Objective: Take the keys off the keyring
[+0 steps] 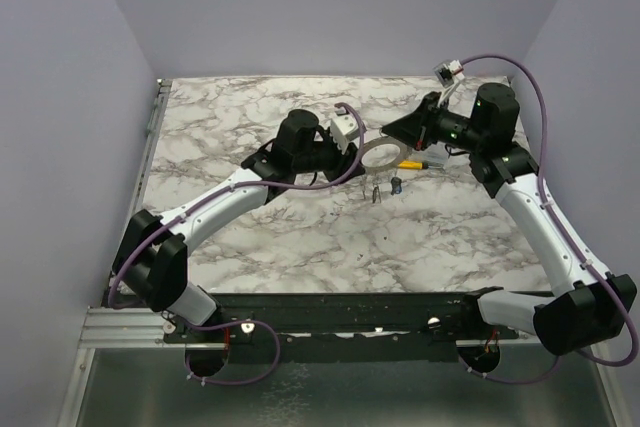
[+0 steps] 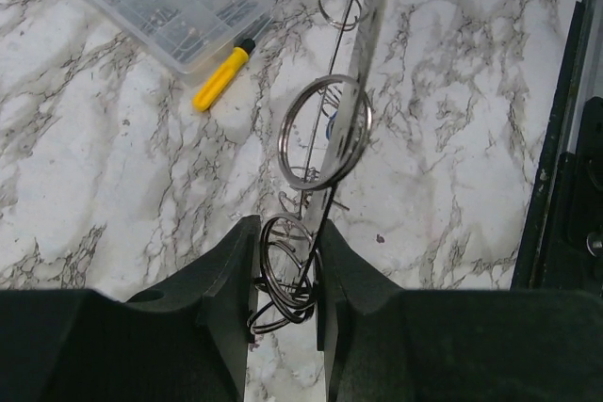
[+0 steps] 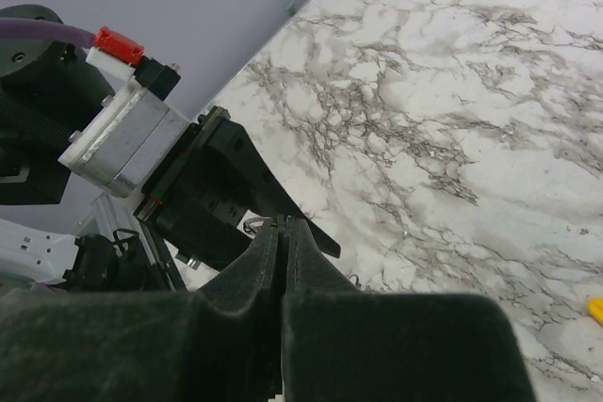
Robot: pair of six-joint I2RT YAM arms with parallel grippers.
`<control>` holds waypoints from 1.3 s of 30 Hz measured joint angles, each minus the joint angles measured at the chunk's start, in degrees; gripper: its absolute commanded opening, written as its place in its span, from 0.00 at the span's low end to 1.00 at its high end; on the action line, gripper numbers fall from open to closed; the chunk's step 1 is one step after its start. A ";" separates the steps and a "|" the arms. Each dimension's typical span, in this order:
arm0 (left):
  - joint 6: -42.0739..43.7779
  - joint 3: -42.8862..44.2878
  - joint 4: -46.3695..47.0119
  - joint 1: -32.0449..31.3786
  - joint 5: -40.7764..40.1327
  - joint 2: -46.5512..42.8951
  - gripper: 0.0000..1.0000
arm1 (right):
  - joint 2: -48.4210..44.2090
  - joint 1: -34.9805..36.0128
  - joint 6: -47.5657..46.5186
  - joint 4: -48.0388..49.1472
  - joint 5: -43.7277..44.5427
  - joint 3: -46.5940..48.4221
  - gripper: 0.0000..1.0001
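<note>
- We are seeing soft, even overhead light on the marble table point(image 1: 300, 247), with only faint, short shadows lying on it.
- The keyring point(image 2: 363, 63) is glinting in the left wrist view; the left gripper point(image 2: 285, 242) is blurring at 6 o'clock.
- The right gripper point(image 3: 283, 228) is looming dark and soft at 6 o'clock.

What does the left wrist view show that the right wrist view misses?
Left wrist only: the keyring edge-on with wire split rings, clamped in the left end effector; a clear parts box. Right wrist only: the right end effector pressed shut; the left arm's red connector. Both: left end effector, marble table, yellow screwdriver handle.
</note>
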 measured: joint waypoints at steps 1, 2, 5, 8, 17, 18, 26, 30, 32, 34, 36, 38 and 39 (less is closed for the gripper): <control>-0.28 0.13 0.17 0.15 0.24 0.24 0.00 | -0.02 0.00 0.13 0.37 -0.22 -0.15 0.11; -0.72 0.39 0.31 0.42 0.72 0.57 0.00 | -0.02 0.00 0.35 0.74 -0.37 -0.35 0.28; -3.21 1.55 0.74 1.95 3.13 1.95 0.00 | -0.07 0.00 0.44 1.31 -0.74 -0.81 0.75; -6.95 2.58 1.81 3.96 6.08 2.45 0.00 | -0.07 0.07 -1.60 0.42 -1.03 -0.76 1.00; -15.74 1.77 4.98 8.28 10.64 1.79 0.00 | -0.55 -0.04 -8.28 -2.49 -2.62 -3.19 1.00; -16.55 1.11 5.38 8.74 11.06 1.51 0.00 | -0.55 -0.07 -9.05 -2.56 -3.10 -3.80 1.00; -23.56 -2.69 10.54 11.76 15.69 1.16 0.00 | -0.26 -0.07 -15.32 0.20 -4.81 -12.74 1.00; -27.34 -3.19 14.29 12.04 17.88 0.81 0.00 | 1.22 -0.07 -16.13 6.36 -6.91 -17.66 1.00; -29.42 -3.34 16.31 12.04 18.86 0.59 0.00 | 2.23 -0.07 -15.45 11.76 -8.41 -20.17 1.00; -30.95 -3.34 17.97 12.04 19.54 0.42 0.00 | 3.56 -0.07 -13.68 16.76 -10.56 -21.97 0.97; -32.68 -3.37 19.80 12.09 20.02 0.31 0.00 | 5.18 -0.07 -10.73 22.29 -13.35 -23.28 0.86; -33.94 -3.54 21.29 12.24 20.46 0.26 0.00 | 6.32 -0.07 -6.86 28.09 -15.82 -24.70 0.71; -34.84 -3.89 22.47 12.44 20.68 0.17 0.00 | 6.64 -0.07 -4.83 30.64 -17.00 -25.42 0.64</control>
